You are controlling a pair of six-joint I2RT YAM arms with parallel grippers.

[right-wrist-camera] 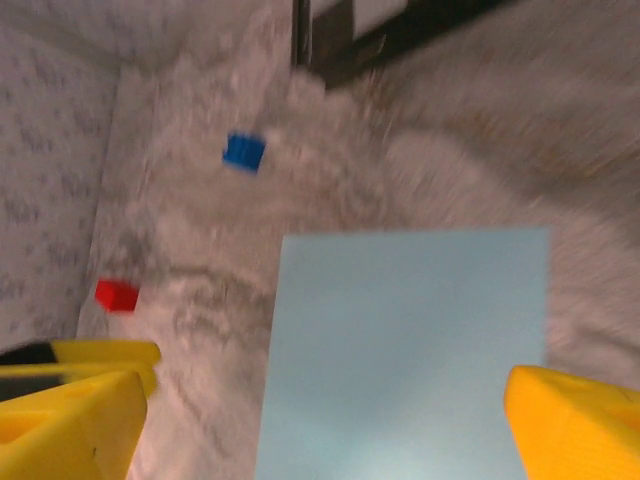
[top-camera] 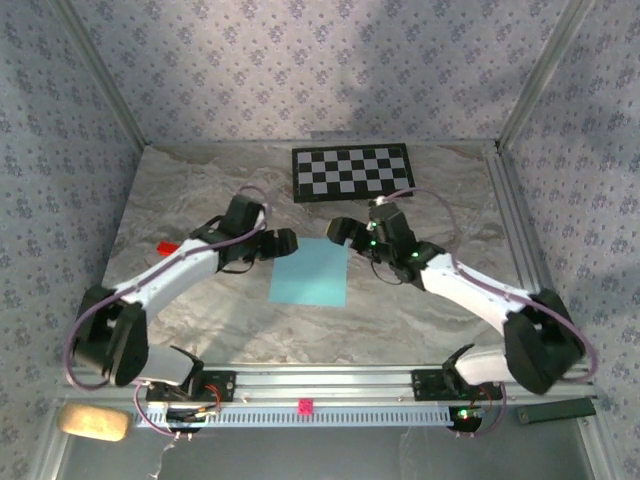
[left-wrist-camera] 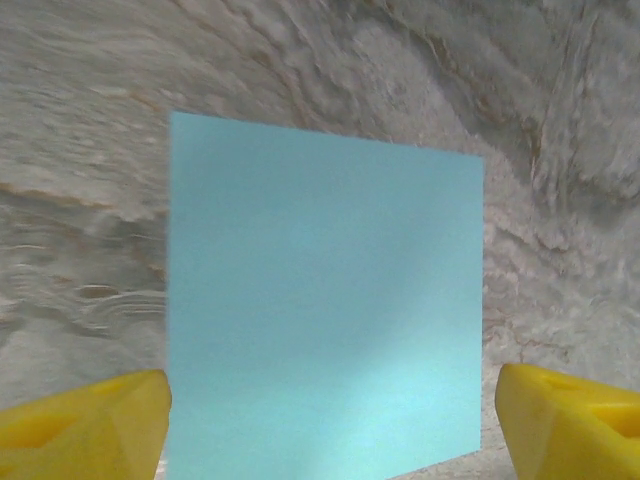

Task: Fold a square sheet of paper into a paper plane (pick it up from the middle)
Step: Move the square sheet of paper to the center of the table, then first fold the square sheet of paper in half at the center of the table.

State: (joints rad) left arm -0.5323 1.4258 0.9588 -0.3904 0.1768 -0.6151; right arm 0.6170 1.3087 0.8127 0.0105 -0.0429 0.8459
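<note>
Beside the sheet [top-camera: 310,272], left gripper [top-camera: 283,243] and right gripper [top-camera: 340,232] gape empty; right wrist catches a blue cube [right-wrist-camera: 244,151].

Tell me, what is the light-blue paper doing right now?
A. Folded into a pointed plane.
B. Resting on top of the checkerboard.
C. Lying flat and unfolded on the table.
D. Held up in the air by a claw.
C: the square sheet of paper lies flat and uncreased on the marble table, apart from the checkerboard.
</note>
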